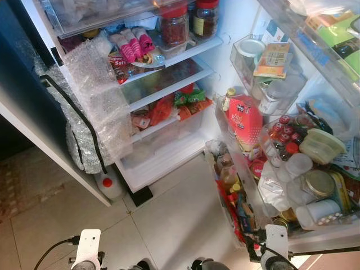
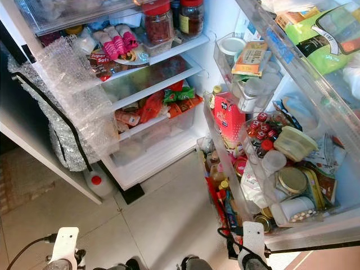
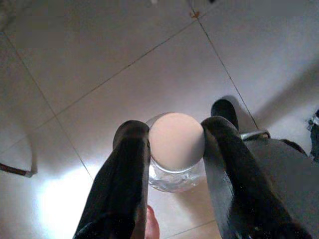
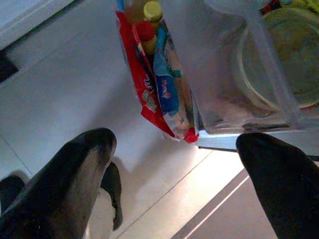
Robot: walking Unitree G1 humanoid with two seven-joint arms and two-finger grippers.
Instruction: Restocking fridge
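In the left wrist view my left gripper (image 3: 175,130) is shut on a small clear glass jar (image 3: 174,172) with a pale round lid, held low over the tiled floor. My right gripper (image 4: 174,144) hangs open with nothing between its fingers, just below the corner of the fridge door's lowest clear bin (image 4: 224,74), where a red packet (image 4: 144,84) sticks out. The fridge (image 1: 169,84) stands open ahead. Its glass shelves hold jars (image 1: 174,25) and packets. The door shelves (image 1: 247,185) on the right are crowded with bottles, tubs and a red carton (image 1: 246,121).
Bubble wrap (image 1: 95,95) hangs over the fridge's left side. A white bottle with a red cap (image 1: 108,184) stands on the floor at the fridge's lower left corner. Bare tiled floor (image 1: 180,214) lies between me and the fridge. A pale cabinet edge runs along the left.
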